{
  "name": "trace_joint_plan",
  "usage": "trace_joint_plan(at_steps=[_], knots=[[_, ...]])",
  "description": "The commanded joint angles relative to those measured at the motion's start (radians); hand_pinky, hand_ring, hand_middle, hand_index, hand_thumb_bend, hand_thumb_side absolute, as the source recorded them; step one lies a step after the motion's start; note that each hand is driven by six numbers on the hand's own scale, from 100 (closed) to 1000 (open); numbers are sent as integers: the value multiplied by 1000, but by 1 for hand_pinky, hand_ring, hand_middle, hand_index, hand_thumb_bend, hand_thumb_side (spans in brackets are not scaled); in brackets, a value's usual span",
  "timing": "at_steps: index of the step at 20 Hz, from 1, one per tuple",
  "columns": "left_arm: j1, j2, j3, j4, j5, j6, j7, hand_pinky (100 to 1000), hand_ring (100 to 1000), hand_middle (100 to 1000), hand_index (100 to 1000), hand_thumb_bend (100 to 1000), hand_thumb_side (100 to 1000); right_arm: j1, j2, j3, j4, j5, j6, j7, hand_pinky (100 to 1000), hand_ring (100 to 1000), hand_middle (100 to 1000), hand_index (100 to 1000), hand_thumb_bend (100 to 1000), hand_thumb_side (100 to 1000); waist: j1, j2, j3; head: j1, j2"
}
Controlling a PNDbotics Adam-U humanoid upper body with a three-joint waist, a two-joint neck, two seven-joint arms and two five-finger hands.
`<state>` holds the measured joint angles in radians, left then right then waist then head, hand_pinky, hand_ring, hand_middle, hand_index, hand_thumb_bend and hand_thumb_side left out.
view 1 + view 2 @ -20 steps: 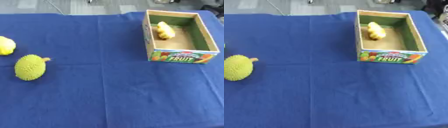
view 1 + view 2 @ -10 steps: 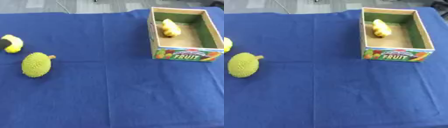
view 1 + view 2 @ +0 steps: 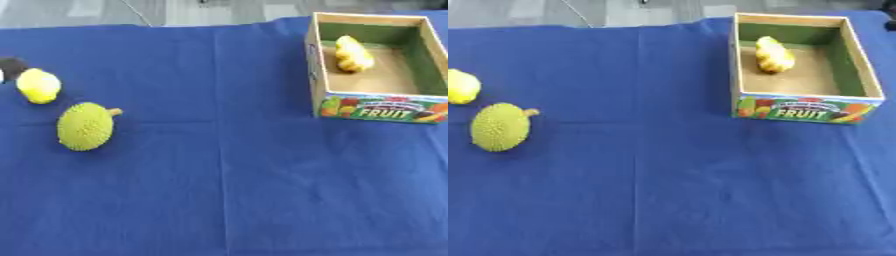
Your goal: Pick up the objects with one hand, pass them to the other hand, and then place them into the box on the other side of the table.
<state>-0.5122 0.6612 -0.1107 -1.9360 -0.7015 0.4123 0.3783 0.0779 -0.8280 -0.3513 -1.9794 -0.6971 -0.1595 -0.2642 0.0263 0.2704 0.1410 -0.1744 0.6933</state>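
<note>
**One fruit boxed, two waiting on the blue desk**

The cardboard box (image 3: 807,107) is sitting at the right side of the desk (image 3: 227,190), its front panel reading "FRUIT" with printed produce around the word. Inside it, one pale yellow, lumpy fruit (image 3: 773,55) is lying near the far left corner, resting on the brown floor of the box just beside the green inner back wall. Nothing else is showing in that box.

Over on the left side, well apart from the box, a spiky yellow-green durian (image 3: 85,126) is lying on the blue cloth with its short stem pointing up and to the right. Just beyond it, near the left edge, a smooth yellow lemon (image 3: 38,85) is sitting, and a dark round shape (image 3: 12,65) is peeking in beside it at the very edge; what it is I cannot tell.

Compared with the frames from a moment ago, the whole scene is sliding rightward in view, so the camera is turning; the lemon is now showing in full, while the things themselves are keeping their places.

The count: one box, one fruit inside, one durian, one lemon. No robot hand is showing in either view, so its state cannot be told.
</note>
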Motion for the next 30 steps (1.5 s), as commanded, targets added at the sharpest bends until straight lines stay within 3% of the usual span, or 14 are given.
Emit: trace_joint_plan(at_steps=[1, 5, 9, 14, 18, 22, 30], knots=[[-47, 60, 25, 41, 65, 37, -57, 767, 673, 559, 735, 900, 435, 7, 12, -9, -21, 38, -1, 3, 666, 897, 894, 977, 100, 648, 13, -37, -2, 19, 7], [-127, 109, 8, 155, 196, 78, -180, 775, 681, 572, 739, 879, 461, 18, 30, -5, -21, 60, -5, 11, 668, 897, 895, 978, 100, 649, 15, -43, -8, 30, 10], [-219, 145, -21, 280, 303, 106, -312, 807, 710, 597, 752, 889, 425, 32, 43, -1, -21, 74, -11, 18, 667, 897, 896, 979, 100, 648, 15, -46, -16, 32, 11], [-341, 172, -77, 439, 327, 92, -541, 839, 751, 648, 777, 911, 400, 33, 58, 18, -21, 92, 11, 39, 663, 891, 893, 979, 100, 649, 17, -52, -24, 33, 10], [-435, 160, -109, 604, 261, 58, -735, 861, 783, 722, 815, 918, 410, 26, 71, 39, -21, 112, 46, 59, 662, 887, 890, 976, 100, 658, 20, -53, -27, 33, 7], [-521, 129, -115, 785, 134, 17, -898, 873, 809, 772, 834, 932, 363, 25, 81, 45, -21, 121, 60, 67, 662, 887, 889, 974, 100, 657, 19, -54, -30, 41, 6], [-648, 8, -79, 1083, -162, -62, -1025, 879, 828, 788, 800, 952, 289, 21, 85, 56, -21, 132, 70, 76, 662, 886, 889, 968, 100, 671, 11, -57, -37, 71, 0]])
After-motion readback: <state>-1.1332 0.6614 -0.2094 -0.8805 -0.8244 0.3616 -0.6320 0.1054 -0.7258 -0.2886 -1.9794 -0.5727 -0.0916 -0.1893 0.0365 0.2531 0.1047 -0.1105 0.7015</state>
